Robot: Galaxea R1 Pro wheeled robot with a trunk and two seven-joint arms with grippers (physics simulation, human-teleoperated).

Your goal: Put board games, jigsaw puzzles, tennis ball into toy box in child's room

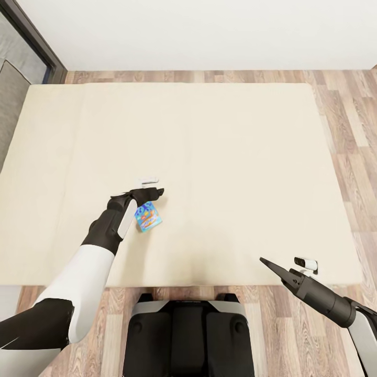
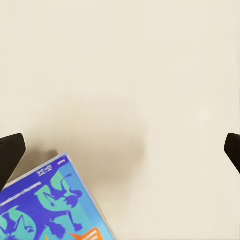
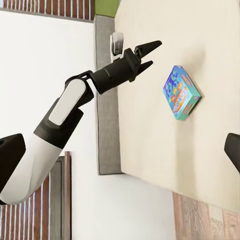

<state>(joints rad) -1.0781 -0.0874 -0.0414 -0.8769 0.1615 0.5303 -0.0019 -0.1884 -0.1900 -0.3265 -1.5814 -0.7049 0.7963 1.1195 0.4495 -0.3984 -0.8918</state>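
The left gripper [image 1: 156, 192] hovers over the beige bed [image 1: 220, 157], jaws spread wide and empty — just above a blue board game [image 1: 147, 217] lying flat near the bed's near edge. The right wrist view shows a clear gap between them. The right gripper [image 1: 268, 263], by the bed's near-right corner, holds nothing — its opening is unclear.

A bedroom in a home: a wide beige bed [image 1: 209, 157] on wood-plank floor [image 1: 351, 104] against a white wall [image 1: 209, 31].
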